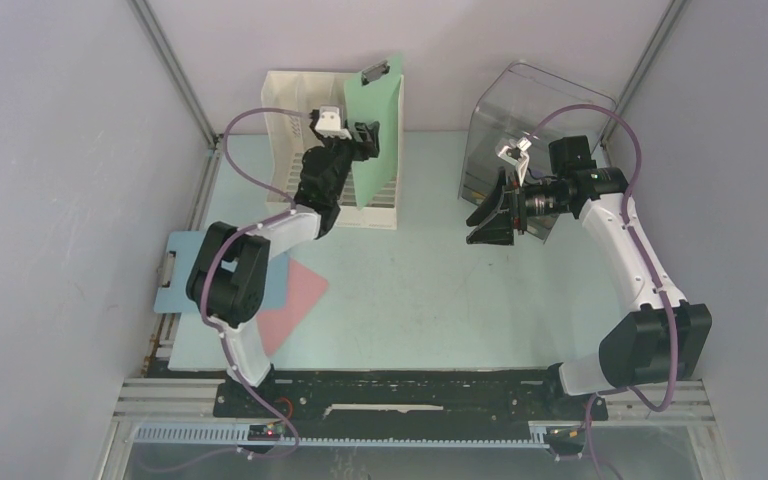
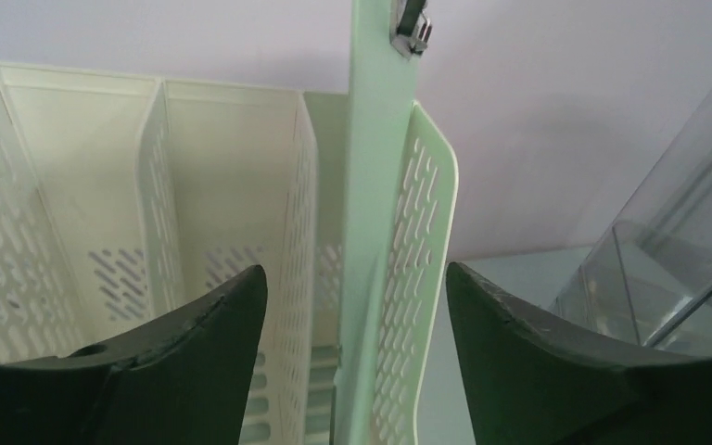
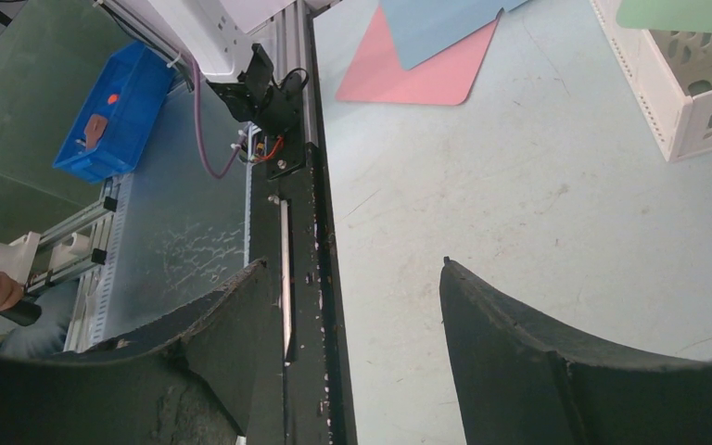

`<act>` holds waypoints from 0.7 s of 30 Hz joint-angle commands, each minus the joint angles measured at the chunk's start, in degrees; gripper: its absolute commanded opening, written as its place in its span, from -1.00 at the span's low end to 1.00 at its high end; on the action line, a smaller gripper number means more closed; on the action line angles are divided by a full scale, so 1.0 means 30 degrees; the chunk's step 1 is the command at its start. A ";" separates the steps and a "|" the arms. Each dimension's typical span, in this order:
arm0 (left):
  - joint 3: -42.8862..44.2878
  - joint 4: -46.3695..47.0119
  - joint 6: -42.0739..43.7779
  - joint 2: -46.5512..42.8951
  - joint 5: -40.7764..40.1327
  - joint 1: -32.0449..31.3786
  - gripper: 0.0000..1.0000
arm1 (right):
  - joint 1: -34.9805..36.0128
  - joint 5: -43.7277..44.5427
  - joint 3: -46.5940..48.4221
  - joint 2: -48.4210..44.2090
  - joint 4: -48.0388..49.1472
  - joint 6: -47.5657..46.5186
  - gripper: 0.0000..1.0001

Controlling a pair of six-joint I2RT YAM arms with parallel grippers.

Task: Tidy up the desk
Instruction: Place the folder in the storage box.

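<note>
Desk (image 1: 440, 290): pale mint top, filling your overhead view, arms bolted at its near edge. Left gripper (image 2: 357, 278): you see its jaws spread wide, one either side of the green clipboard (image 2: 375, 185) standing in the rightmost slot of the white file rack (image 1: 285, 120), far left; not clamping it. Right gripper (image 3: 352, 269): jaws wide, holding nothing, over bare desk beside the clear bin (image 1: 535, 100), far right

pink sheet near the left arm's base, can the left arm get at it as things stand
Probably yes. The left claw stands open around the green clipboard in the rack, so it must fold back. The pink sheet lies flat on the desk, partly under the blue board, its right corner bare.
</note>
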 commanded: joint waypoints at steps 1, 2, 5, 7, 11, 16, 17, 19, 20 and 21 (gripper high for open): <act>0.2366 -0.7478 -0.1200 -0.2410 -0.0126 0.0239 0.60 | -0.0022 -0.0435 -0.0056 -0.0590 -0.0069 -0.0354 0.49; 0.3173 -0.8869 -0.1538 -0.2482 0.0154 0.0344 0.62 | -0.0021 -0.0432 -0.0058 -0.0591 -0.0083 -0.0364 0.49; 0.4801 -1.2441 -0.2631 -0.2461 0.1386 0.0748 0.65 | -0.0023 -0.0437 -0.0037 -0.0635 -0.0063 -0.0369 0.49; 0.6097 -1.4603 -0.3220 -0.2269 0.2142 0.0989 0.65 | -0.0023 -0.0454 -0.0028 -0.0653 -0.0111 -0.0365 0.49; 0.8244 -1.7836 -0.3592 -0.1812 0.3205 0.1091 0.62 | -0.0022 -0.0451 -0.0018 -0.0701 -0.0110 -0.0384 0.49; 1.0539 -2.1179 -0.3503 -0.1206 0.3337 0.1108 0.26 | -0.0039 -0.0445 -0.0028 -0.0678 -0.0107 -0.0394 0.49; 1.1058 -2.1762 -0.3371 -0.1009 0.3304 0.1097 0.21 | -0.0025 -0.0443 -0.0016 -0.0679 -0.0106 -0.0394 0.49; 1.2056 -2.2903 -0.3029 -0.0601 0.3256 0.1111 0.16 | -0.0039 -0.0438 -0.0030 -0.0676 -0.0140 -0.0394 0.49; 1.2537 -2.3409 -0.2854 -0.0340 0.3265 0.1098 0.14 | -0.0039 -0.0453 -0.0012 -0.0678 -0.0136 -0.0394 0.49; 1.2985 -2.3890 -0.2693 -0.0128 0.3255 0.1093 0.09 | -0.0025 -0.0440 0.0012 -0.0675 -0.0117 -0.0380 0.49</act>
